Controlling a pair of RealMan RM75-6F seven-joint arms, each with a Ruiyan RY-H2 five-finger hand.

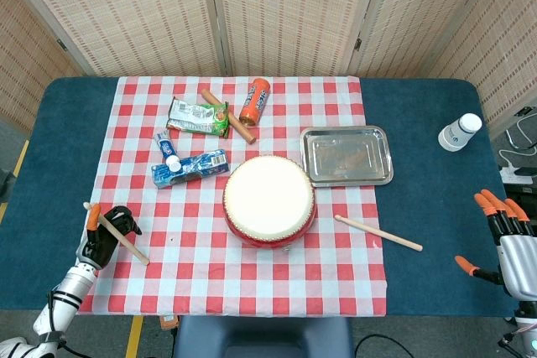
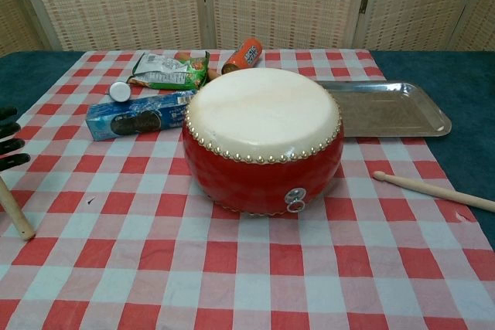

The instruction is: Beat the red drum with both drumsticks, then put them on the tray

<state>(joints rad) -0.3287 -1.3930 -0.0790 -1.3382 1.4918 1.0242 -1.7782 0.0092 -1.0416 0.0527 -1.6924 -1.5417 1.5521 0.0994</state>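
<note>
The red drum [image 1: 268,200] [image 2: 263,141] with a cream skin stands mid-cloth. My left hand [image 1: 102,236] grips one wooden drumstick [image 1: 117,236] near the cloth's left edge, well left of the drum. In the chest view only the dark fingertips [image 2: 11,143] and the stick's lower end [image 2: 15,214] show at the left border. The other drumstick [image 1: 377,233] [image 2: 433,188] lies loose on the cloth right of the drum. My right hand [image 1: 506,239] hovers open at the far right, away from it. The steel tray [image 1: 346,156] [image 2: 387,110] sits behind the drum to the right.
Behind and left of the drum lie a blue cookie pack [image 1: 190,165] [image 2: 135,116], a green snack bag [image 1: 198,116], an orange can [image 1: 254,101] and a sausage [image 1: 226,115]. A white bottle [image 1: 460,132] stands on the blue table at right.
</note>
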